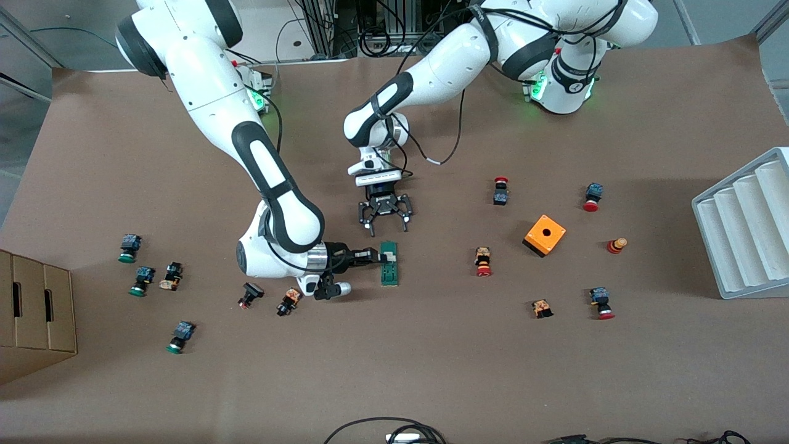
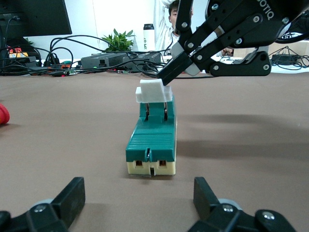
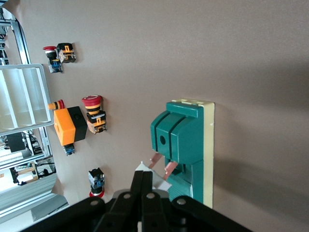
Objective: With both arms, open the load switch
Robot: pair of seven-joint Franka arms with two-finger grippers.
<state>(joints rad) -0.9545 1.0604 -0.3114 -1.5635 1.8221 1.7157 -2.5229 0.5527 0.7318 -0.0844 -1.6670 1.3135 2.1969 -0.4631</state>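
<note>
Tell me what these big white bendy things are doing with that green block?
They are two robot arms at a brown table. One picture looks down from above; the other two come from cameras on the wrists. The right end effector, fingers shut, touches the white handle of the green load switch. The left end effector hangs open over the table beside the switch. Push-buttons and an orange box lie around.

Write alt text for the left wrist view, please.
A green load switch lies on the brown table, its white handle raised, with the shut right gripper at the handle's top. The open left gripper's fingers frame the view's lower edge, short of the switch.
</note>
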